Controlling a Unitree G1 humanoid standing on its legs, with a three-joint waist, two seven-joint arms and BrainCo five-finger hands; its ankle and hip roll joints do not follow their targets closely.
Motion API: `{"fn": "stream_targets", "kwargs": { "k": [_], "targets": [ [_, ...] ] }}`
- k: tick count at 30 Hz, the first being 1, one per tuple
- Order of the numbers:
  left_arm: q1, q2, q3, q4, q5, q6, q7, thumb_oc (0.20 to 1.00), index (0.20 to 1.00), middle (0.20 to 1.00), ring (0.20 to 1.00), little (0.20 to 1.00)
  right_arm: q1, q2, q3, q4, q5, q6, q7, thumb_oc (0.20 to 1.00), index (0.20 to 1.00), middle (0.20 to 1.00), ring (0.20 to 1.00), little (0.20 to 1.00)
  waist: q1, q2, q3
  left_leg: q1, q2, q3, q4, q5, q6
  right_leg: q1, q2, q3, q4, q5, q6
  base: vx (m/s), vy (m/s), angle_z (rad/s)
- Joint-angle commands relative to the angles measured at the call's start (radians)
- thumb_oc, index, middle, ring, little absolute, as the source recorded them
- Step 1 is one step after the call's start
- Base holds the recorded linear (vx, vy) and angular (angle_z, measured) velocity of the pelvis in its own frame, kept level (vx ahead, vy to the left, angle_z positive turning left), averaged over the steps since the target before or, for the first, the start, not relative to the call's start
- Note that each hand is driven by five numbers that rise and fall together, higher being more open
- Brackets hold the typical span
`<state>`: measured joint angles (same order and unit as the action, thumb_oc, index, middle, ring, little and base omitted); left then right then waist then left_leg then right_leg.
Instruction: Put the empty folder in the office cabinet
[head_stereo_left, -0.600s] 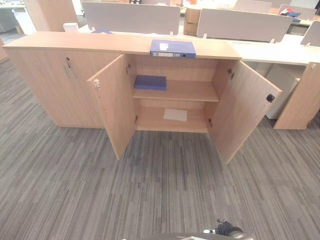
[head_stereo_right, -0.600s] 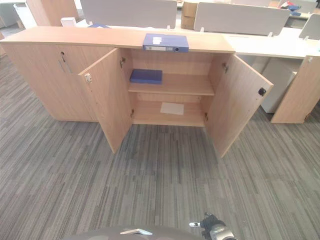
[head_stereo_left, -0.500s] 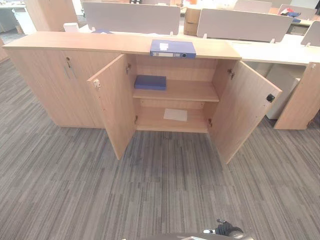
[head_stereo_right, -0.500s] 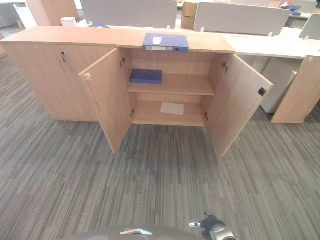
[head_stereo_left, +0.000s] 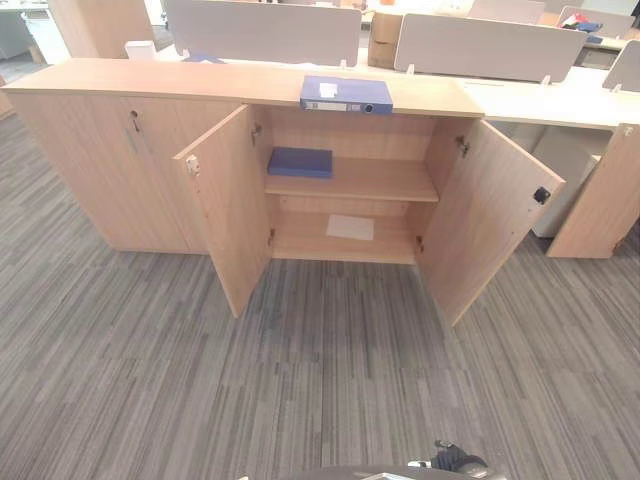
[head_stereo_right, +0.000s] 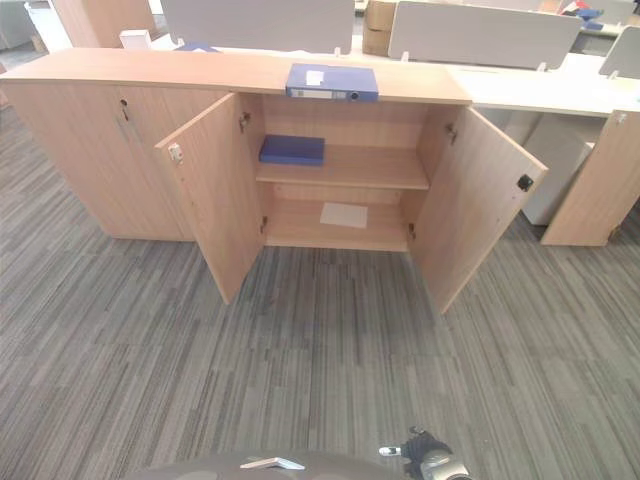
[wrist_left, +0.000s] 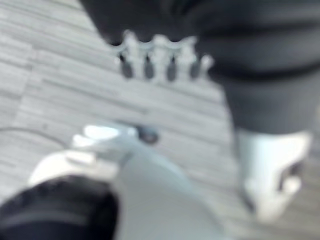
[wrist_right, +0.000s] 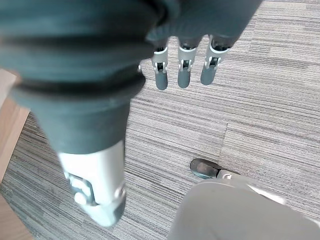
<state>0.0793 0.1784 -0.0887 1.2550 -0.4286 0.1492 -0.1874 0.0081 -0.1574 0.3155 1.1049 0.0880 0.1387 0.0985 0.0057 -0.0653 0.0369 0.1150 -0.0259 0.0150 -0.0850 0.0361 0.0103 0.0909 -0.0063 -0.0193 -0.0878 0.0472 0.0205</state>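
a blue folder (head_stereo_left: 345, 95) is shown lying flat on top of the wooden cabinet (head_stereo_left: 90, 82), above its two open doors, while the left hand (wrist_left: 160, 60) and right hand (wrist_right: 185, 65) are held over the carpet (head_stereo_left: 330, 380), fingers relaxed and empty.

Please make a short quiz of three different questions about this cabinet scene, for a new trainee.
1. True or false: both doors of the office cabinet stand open.
2. Where does the blue folder lie? A) floor B) cabinet top C) lower shelf
3. Fill in: the white sheet lies on the ____ shelf.

Key: 1 true; 2 B; 3 bottom. Both robot hands, left and right, hang open, holding nothing.
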Motion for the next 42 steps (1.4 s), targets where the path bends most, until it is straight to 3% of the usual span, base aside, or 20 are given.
{"fn": "stream_targets", "kwargs": {
  "k": [1,20,33,36,37,38,39,41,42],
  "targets": [
    [-0.055,-0.018,-0.010,0.040,-0.023,-0.004,-0.002,1.000,1.000,1.000,1.000,1.000,-0.062,-0.042,-0.001,0.014,-0.016,-0.001,-0.005,1.000,1.000,1.000,1.000,1.000,-0.001,0.025,0.042,0.006,-0.063,0.068,-0.002,-0.046,0.053,0.032,0.039,-0.072,0.001,0.018,0.035,0.00,0.000,0.00],
    [-0.048,-0.017,-0.012,0.038,-0.026,0.004,-0.007,1.000,1.000,1.000,1.000,1.000,-0.061,-0.040,-0.007,0.023,-0.007,-0.010,-0.016,1.000,1.000,1.000,1.000,1.000,-0.001,0.026,0.049,0.006,-0.063,0.067,-0.002,-0.046,0.053,0.031,0.040,-0.072,0.003,0.017,0.034,0.00,0.000,0.00],
    [-0.051,-0.012,-0.014,0.025,-0.022,0.007,-0.003,1.000,1.000,1.000,1.000,1.000,-0.056,-0.048,-0.007,-0.033,0.046,-0.067,-0.042,1.000,1.000,1.000,1.000,1.000,-0.012,0.026,0.068,0.016,-0.058,0.083,-0.001,-0.042,0.054,0.022,0.048,-0.064,0.015,0.010,0.025,0.00,-0.036,0.00],
    [-0.059,-0.013,-0.010,0.020,-0.061,0.004,0.008,1.000,1.000,1.000,1.000,1.000,-0.058,-0.067,-0.007,-0.071,0.057,-0.063,-0.030,1.000,1.000,1.000,1.000,1.000,-0.014,0.011,0.099,-0.040,-0.068,0.113,0.177,-0.103,0.054,0.007,0.027,-0.081,0.038,-0.006,0.003,-0.10,-0.084,-0.04],
    [-0.070,-0.013,-0.006,0.022,-0.070,0.004,0.003,1.000,1.000,1.000,1.000,1.000,-0.056,-0.078,-0.003,-0.081,0.063,-0.072,-0.029,1.000,1.000,1.000,1.000,1.000,-0.007,-0.004,0.130,-0.132,-0.060,0.122,0.371,-0.086,0.031,0.004,0.010,-0.092,0.048,-0.004,-0.012,-0.12,-0.104,-0.05],
    [-0.072,-0.012,-0.006,0.022,-0.072,0.008,0.003,1.000,1.000,1.000,1.000,1.000,-0.055,-0.080,-0.001,-0.083,0.066,-0.074,-0.027,1.000,1.000,1.000,1.000,1.000,-0.006,-0.003,0.134,-0.152,-0.056,0.121,0.395,-0.079,0.025,0.002,0.011,-0.095,0.050,-0.004,-0.016,-0.15,-0.151,-0.08],
    [-0.078,-0.013,0.000,0.025,-0.064,0.019,0.000,1.000,1.000,1.000,1.000,1.000,-0.054,-0.088,0.001,-0.083,0.084,-0.084,-0.032,1.000,1.000,1.000,1.000,1.000,0.005,-0.008,0.169,-0.258,-0.023,0.144,0.522,0.003,-0.011,0.012,0.009,-0.094,0.058,-0.005,-0.030,-0.06,-0.091,-0.09],
    [-0.072,-0.017,0.008,0.037,-0.042,0.030,-0.003,1.000,1.000,1.000,1.000,1.000,-0.052,-0.091,-0.011,-0.070,0.111,-0.093,-0.038,1.000,1.000,1.000,1.000,1.000,0.009,0.009,0.188,-0.292,0.025,0.172,0.455,0.046,-0.030,0.026,0.020,-0.094,0.073,-0.020,-0.028,0.05,-0.010,0.23],
    [-0.056,-0.017,0.014,0.046,-0.023,0.027,-0.010,1.000,1.000,1.000,1.000,1.000,-0.052,-0.093,-0.020,-0.071,0.110,-0.088,-0.034,1.000,1.000,1.000,1.000,1.000,0.015,0.024,0.198,-0.282,0.049,0.176,0.329,0.090,-0.041,0.048,0.031,-0.087,0.079,-0.032,-0.023,0.12,0.052,0.29]
  ]
}}
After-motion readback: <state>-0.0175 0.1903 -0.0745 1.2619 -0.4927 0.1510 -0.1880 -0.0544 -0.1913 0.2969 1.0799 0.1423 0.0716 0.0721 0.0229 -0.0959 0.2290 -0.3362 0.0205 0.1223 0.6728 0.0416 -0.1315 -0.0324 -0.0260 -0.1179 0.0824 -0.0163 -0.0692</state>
